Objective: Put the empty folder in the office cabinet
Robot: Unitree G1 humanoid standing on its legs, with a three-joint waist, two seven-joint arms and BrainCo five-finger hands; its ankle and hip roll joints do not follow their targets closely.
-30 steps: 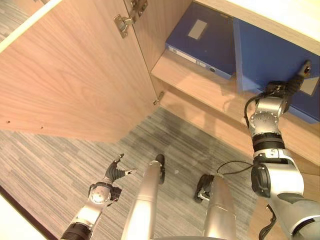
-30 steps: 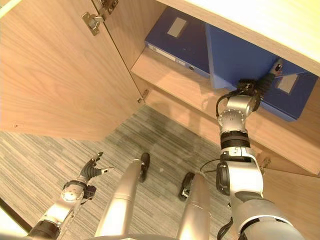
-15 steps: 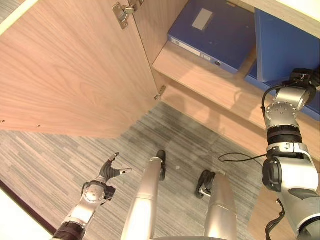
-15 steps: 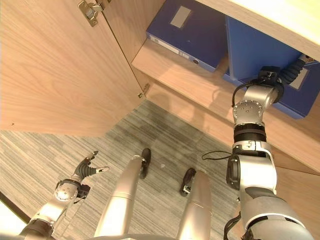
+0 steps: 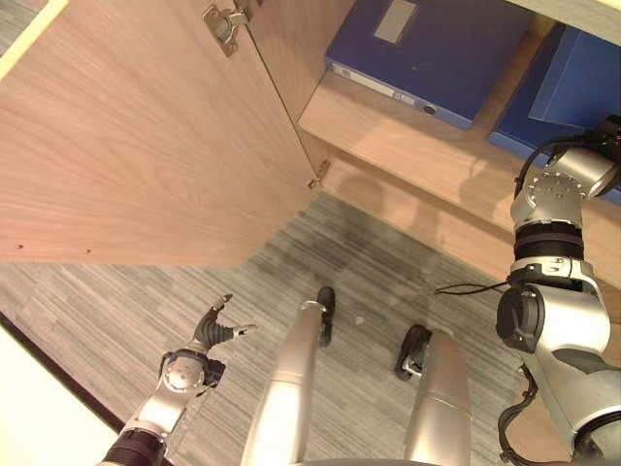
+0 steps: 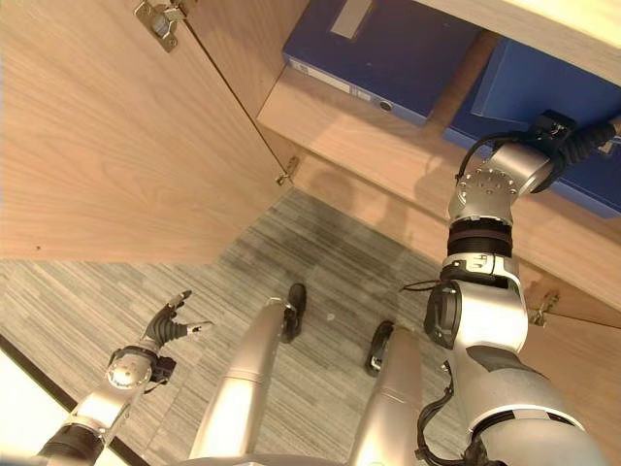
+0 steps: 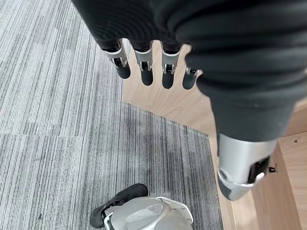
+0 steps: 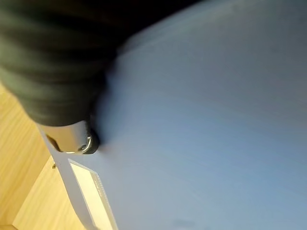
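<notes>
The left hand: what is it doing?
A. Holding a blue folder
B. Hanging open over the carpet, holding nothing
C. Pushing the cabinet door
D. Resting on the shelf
B: the left hand hangs low over the grey carpet with its fingers straight, and nothing is in it.

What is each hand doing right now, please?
Left hand: open, fingers relaxed, holding nothing, low above the floor.
Right hand: against the blue folder in the cabinet; fingers hidden, cannot tell.

Cabinet shelf (image 5: 408, 131) (two blue folders (image 5: 427, 49))
</notes>
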